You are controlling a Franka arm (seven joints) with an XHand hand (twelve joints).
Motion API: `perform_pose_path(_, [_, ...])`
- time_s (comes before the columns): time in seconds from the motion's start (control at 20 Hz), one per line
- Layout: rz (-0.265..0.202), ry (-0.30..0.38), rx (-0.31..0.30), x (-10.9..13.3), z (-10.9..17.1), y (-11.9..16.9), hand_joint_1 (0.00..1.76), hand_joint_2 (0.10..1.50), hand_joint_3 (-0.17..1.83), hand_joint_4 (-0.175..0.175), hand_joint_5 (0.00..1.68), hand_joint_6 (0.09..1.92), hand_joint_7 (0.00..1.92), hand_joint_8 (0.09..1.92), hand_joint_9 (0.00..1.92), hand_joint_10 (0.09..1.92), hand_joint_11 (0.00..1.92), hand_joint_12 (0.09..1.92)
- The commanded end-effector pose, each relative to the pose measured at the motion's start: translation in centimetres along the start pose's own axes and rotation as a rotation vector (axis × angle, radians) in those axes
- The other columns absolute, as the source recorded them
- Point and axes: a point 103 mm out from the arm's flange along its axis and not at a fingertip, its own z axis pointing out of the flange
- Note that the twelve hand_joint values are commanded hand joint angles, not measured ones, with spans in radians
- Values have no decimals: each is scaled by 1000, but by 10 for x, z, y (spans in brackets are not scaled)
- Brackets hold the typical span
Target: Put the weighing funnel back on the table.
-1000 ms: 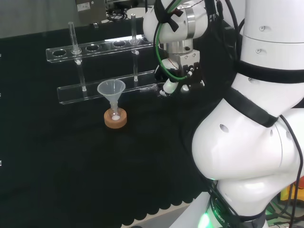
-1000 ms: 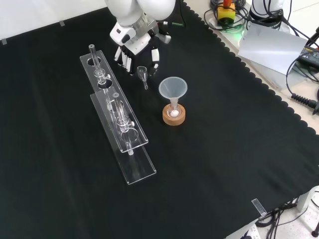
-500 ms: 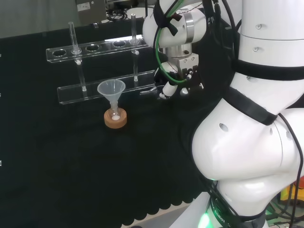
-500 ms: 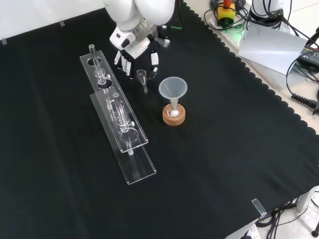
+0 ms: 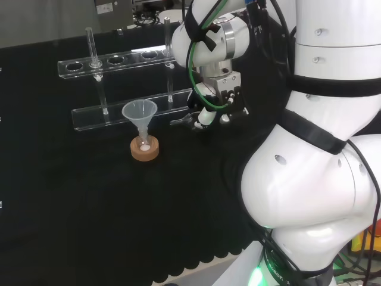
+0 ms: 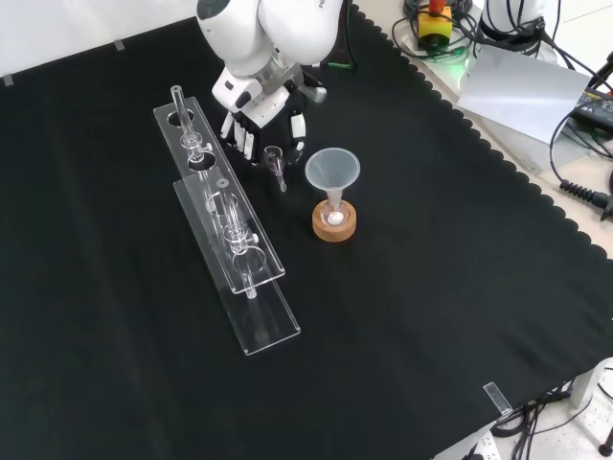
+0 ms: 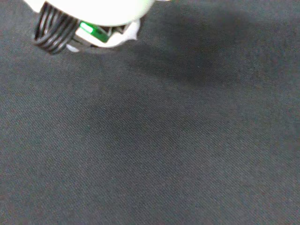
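We can barely make out the clear, scoop-shaped weighing funnel (image 6: 276, 161), pinched by the hand (image 6: 266, 117) over black cloth.

Front view: arm link (image 6: 273, 24) covers the hand (image 6: 251, 123) palm; weighing funnel (image 6: 276, 161) contact with table (image 6: 431, 287) not determinable. Wrist view: hand part blurred, cut off

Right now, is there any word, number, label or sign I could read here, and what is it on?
None can be read.
Pale label on the grey box beyond the black cloth, head view: too small to read.
Funnel, rack, hand and the weighing funnel it holds: no markings visible.
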Motion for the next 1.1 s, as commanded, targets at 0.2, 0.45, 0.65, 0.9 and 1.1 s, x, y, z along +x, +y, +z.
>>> perform_pose_path(0.2, [-2, -25, 15, 3, 6, 8, 1082, 648, 840, 175, 1103, 1052, 866, 724, 969, 524, 474, 1288])
perform_pose_path(0.45, [-7, -22, 23, 5, 11, 13, 1082, 648, 839, 175, 1103, 1052, 864, 725, 967, 526, 474, 1289])
perform_pose_path(0.65, [-9, -30, 20, 5, 12, 15, 1082, 648, 839, 175, 1102, 1053, 859, 727, 965, 529, 481, 1290])
perform_pose_path(0.9, [-14, -26, 18, 5, 12, 15, 1082, 649, 839, 175, 1102, 1054, 854, 729, 962, 532, 487, 1290])
perform_pose_path(1.1, [-22, -41, 20, 7, 13, 15, 1079, 658, 826, 175, 1096, 1056, 819, 729, 952, 535, 487, 1288])
